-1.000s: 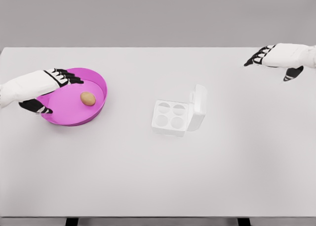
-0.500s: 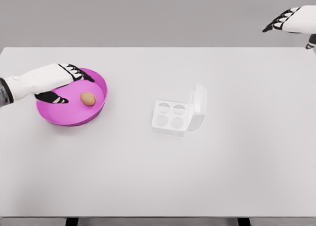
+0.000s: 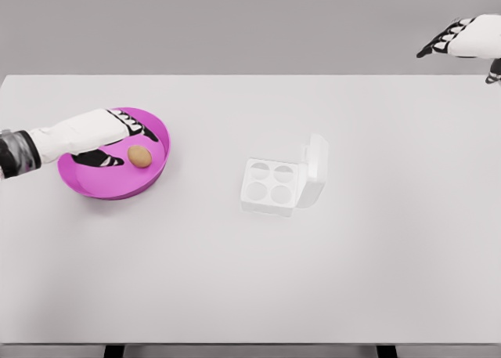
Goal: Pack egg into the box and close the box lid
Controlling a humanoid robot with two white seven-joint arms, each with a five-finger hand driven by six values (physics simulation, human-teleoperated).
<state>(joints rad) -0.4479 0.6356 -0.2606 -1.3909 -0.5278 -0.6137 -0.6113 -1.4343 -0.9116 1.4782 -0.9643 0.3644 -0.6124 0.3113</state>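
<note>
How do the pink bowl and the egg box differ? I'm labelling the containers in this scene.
The pink bowl is round and magenta; the egg box is squarish and white. The bowl holds the egg, while the box's four cups sit empty. The box has a hinged lid standing open; the bowl has none. Both rest on the white table.
</note>
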